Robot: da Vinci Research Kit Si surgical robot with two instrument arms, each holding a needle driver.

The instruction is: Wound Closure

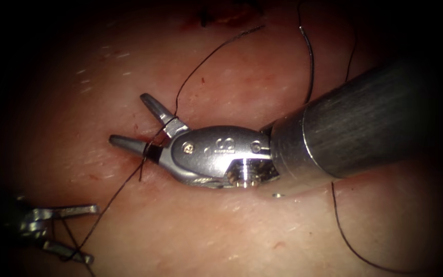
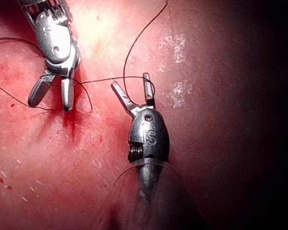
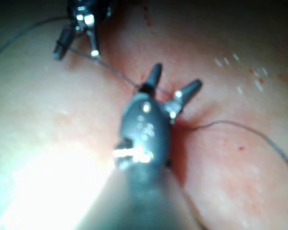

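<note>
Gaping wide, two tools, right tool (image 1: 129, 120) and left tool (image 1: 80, 233), straddle one thread (image 1: 114, 197) ungripped.

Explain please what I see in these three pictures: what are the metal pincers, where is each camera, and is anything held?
This is a surgical practice robot with two thin arms, each ending in two small jaws. One picture looks from above; the other two come from cameras near each arm's wrist. The pink surface is pork belly, the tissue. The dark line is suture thread. The right tool has open jaws, with thread running across between them near their base. The left tool is open too, with thread passing between its jaws. I cannot make out a needle or a firm grip on anything.
</note>
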